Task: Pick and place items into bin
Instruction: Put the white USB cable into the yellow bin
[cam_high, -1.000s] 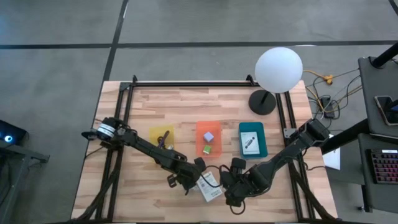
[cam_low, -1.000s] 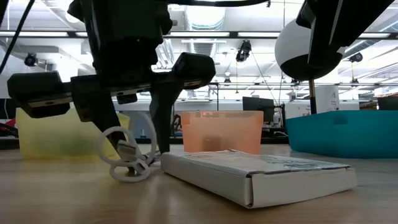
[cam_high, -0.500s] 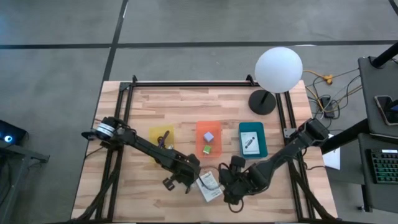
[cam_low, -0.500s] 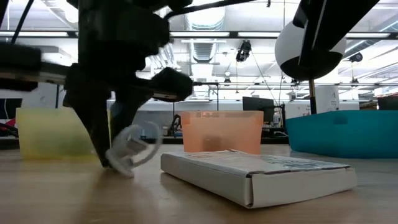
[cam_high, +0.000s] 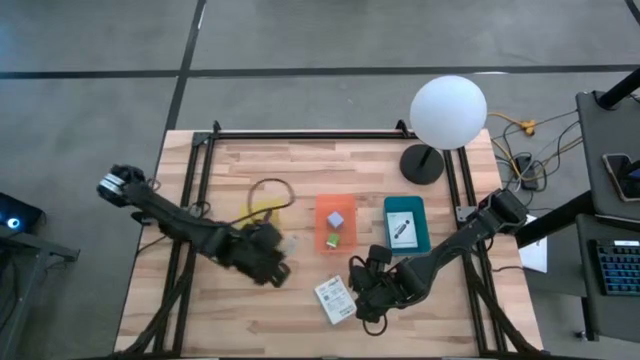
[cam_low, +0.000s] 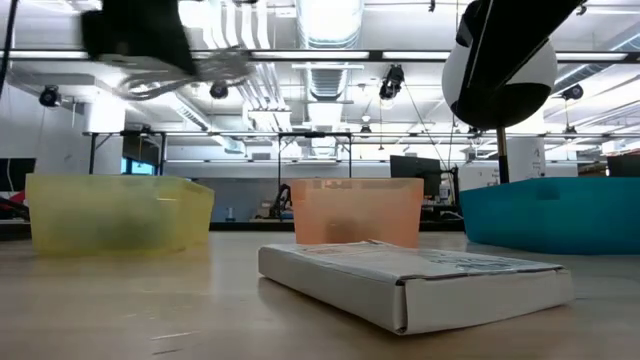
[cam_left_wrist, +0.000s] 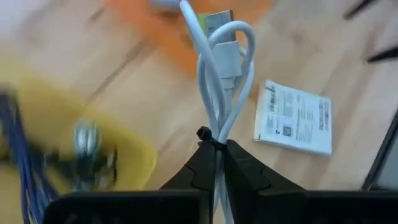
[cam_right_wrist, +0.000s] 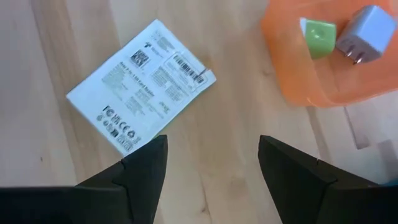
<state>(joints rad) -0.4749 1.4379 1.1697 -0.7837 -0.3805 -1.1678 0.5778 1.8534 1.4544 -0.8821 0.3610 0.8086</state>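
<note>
While the left gripper (cam_left_wrist: 217, 163) is clenched on the small whitish cable (cam_left_wrist: 222, 74), pinching it just above its dark tie, the looped bundle hangs in the air at left centre of the high view, beside the yellow translucent plastic bin (cam_high: 262, 212), where a dark coiled cable (cam_left_wrist: 25, 163) already lies. That whitish cable looks light and floppy, so the loops will likely sway and could snag a bin wall; holding it at the tied waist, as now, seems the soundest place.

At lower centre of the high view, the right gripper (cam_right_wrist: 211, 163) hovers with its fingers spread apart over the bare wooden tabletop (cam_high: 240, 310), holding nothing. Just beside it lies a flat white printed packet (cam_right_wrist: 140, 83), which looks stiff, thin and light; its low profile suggests gripping across the short edges.

Near centre, the orange plastic bin (cam_high: 336, 222) holds a tiny green cube (cam_right_wrist: 318, 36) and a tiny lavender cube (cam_right_wrist: 368, 25), and the teal plastic bin (cam_high: 407, 222) holds another white packet (cam_high: 401, 231).
</note>
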